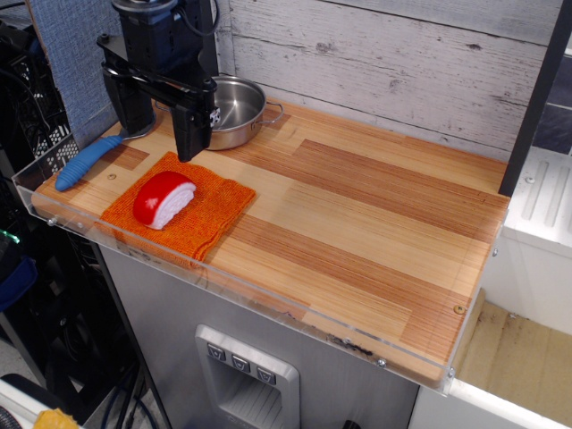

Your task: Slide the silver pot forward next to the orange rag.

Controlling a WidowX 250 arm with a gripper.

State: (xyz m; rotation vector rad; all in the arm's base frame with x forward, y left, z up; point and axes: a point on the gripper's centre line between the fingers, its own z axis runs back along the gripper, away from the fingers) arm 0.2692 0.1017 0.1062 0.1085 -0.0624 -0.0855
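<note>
At the far left, dark equipment and a black crate-like rack stand beside the counter [357,232], a butcher-block wooden top with a clear plastic lip along its near and left edges. Behind it runs a wall of whitewashed planks, and a grey textured panel covers the far left corner. Below the counter front is a grey cabinet face with a small panel of three buttons.

On the counter's left edge lies a blue-handled spoon [87,163], its handle pointing toward the near left. Just right of it the orange rag [210,214] lies flat near the left front, with a red-and-white toy sushi piece [164,199] sitting on it. Above the rag's far edge hangs the tool [161,121], black, its two fingers spread apart and gripping nothing; the right finger's tip is over the far edge of the rag. The silver pot [237,107] stands at the far left of the counter, against the wall, directly behind and slightly right of the tool, partly hidden by it. The pot sits just beyond the rag's far edge; they do not touch. The right half of the counter is bare wood.
</note>
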